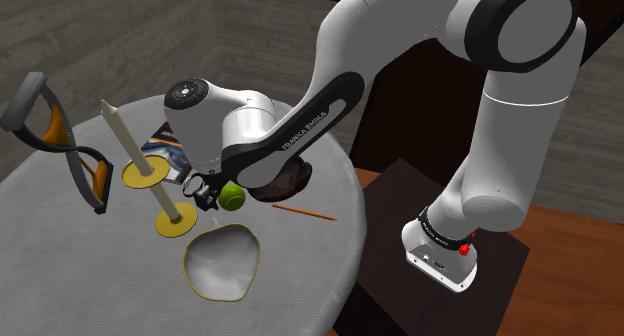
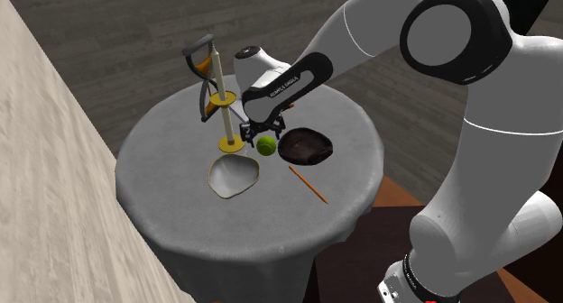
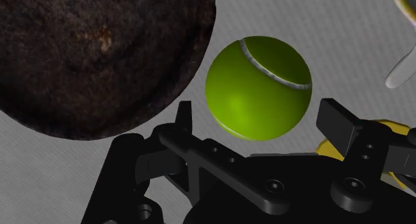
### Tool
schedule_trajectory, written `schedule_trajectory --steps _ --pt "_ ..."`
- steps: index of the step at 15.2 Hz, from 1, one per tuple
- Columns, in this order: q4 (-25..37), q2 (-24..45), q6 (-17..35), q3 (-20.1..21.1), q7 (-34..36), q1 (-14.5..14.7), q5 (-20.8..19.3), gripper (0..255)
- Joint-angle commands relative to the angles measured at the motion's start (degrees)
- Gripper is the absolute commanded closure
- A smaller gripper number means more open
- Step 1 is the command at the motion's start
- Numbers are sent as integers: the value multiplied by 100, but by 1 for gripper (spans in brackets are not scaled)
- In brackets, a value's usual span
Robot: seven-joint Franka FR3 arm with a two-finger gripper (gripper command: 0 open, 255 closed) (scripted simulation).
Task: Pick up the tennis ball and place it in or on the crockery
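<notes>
Round table (image 1: 60, 254) under a grey cloth draped over its edge. Around it grey plank walls, with brown boards (image 1: 575, 274) beneath the dark stand (image 1: 395, 199). In the second exterior view, a pale plank wall (image 2: 45, 202) along that view's left.

On the cloth, near the middle: ball (image 1: 232, 196), green with a pale seam, just beside a dark, rough bowl (image 1: 290, 179) on the shoulder view's right. Nearer the table's edge, apart from the ball, a white dish (image 1: 222, 262) with a yellow rim, nothing in it. Orange pencil (image 1: 303, 213) lying flat near the bowl. Candlestick (image 1: 140, 164) with two yellow discs and a white candle, standing beside the dish. Beyond that, a grey-and-orange tool (image 1: 60, 134).

Gripper (image 1: 205, 191) low over the cloth between candlestick and ball, under the bent white arm (image 1: 500, 134).

From the shoulder view: a dark booklet (image 1: 165, 144) lying partly beneath the wrist.

From the second exterior view: the bowl's (image 2: 305, 145) whole outline, the pencil's (image 2: 308, 185) full length, and dish (image 2: 234, 176), ball (image 2: 266, 145) and bowl in a loose row across the table.

From the wrist view: gripper (image 3: 260, 119) open, fingers (image 3: 183, 119) well apart, ball (image 3: 258, 88) between them and just past the tips, with grey cloth showing on either side, so not clasped. Also there: a sliver of cloth between ball and bowl (image 3: 93, 56), so close but not touching.
</notes>
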Motion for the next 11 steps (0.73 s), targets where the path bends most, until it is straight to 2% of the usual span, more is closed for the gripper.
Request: schedule_trajectory --steps 1,5,6,11 --pt "-27 3 15 -7 5 -5 -6 0" --pt "-27 3 15 -7 5 -6 -6 0" --pt "-27 0 12 -4 6 -4 -3 255" --pt "-25 -3 7 -3 6 -4 -1 255"
